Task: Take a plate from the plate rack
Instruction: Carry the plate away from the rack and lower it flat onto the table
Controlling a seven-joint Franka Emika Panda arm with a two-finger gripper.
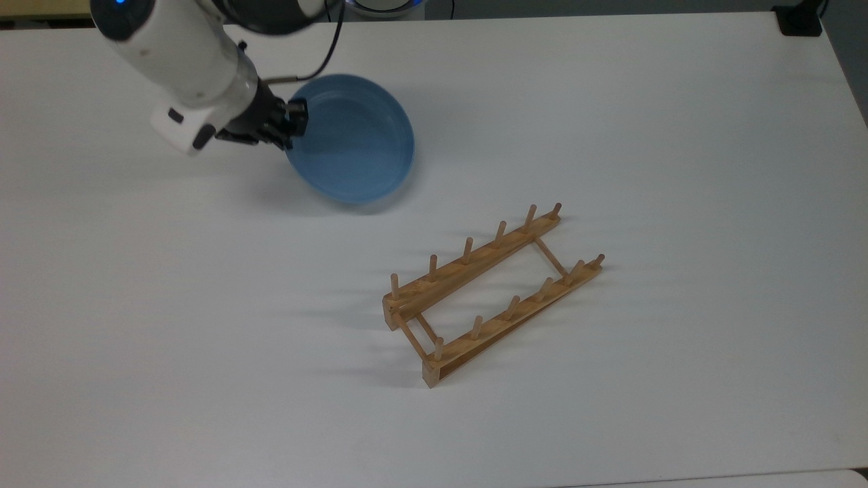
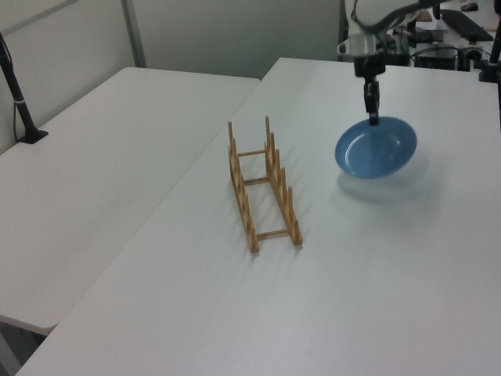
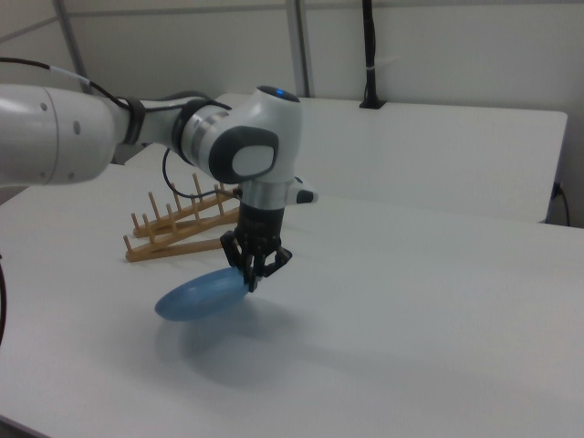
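On the white table [image 1: 610, 122], the tool [image 1: 293, 129] clamps the plate [image 1: 352, 139] well apart from the plate rack [image 1: 488, 291].

A broad white table [image 1: 610, 420] is stretching across the room, a second white table [image 2: 94, 196] standing just beside it in the left view. A black pole [image 2: 14, 86] on a black base is rising from that second table's outer edge, and the same black pole [image 3: 369, 55] is standing in the right view
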